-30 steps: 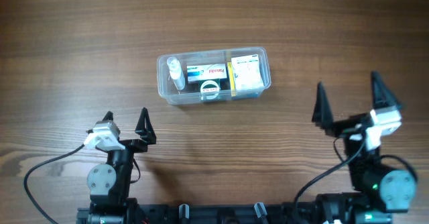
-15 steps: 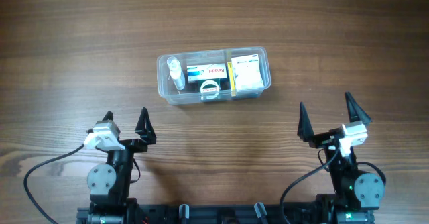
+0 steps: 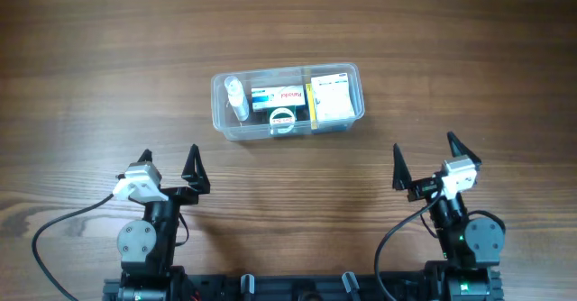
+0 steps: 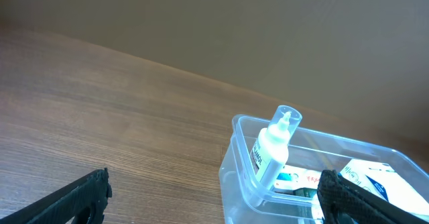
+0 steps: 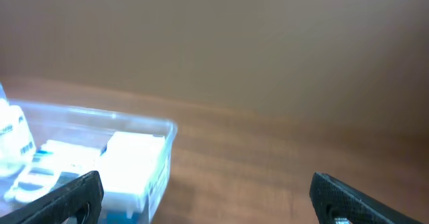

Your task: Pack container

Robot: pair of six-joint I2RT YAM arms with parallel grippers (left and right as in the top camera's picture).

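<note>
Right now your container (image 3: 252, 130) sits on the wooden table (image 3: 108, 49) a little above the centre of the overhead frame, its long side running left to right. Inside it, at the left end, you have a small white bottle (image 3: 236, 98) leaning with its clear cap toward the upper edge. Next to it, in the middle, lies a flat box with blue and red print (image 3: 278, 95), and just below that box is a small white ring-shaped item (image 3: 283, 118) against the near wall. A white and yellow box (image 3: 332, 98) fills the right end.

Your left gripper (image 3: 169, 152) is at the lower left of the overhead frame, well apart from the container. Its jaws are spread wide and hold nothing. From its wrist camera you see the bottle standing tilted in the tub's near corner at the lower right, with one dark finger (image 4: 67, 200) at each bottom corner of the frame.

Your right gripper (image 3: 424, 142) is at the lower right, below and to the right of the container and apart from it. Its jaws are also wide apart with nothing between them. Its wrist view is blurred, showing the tub's end at the lower left.
</note>
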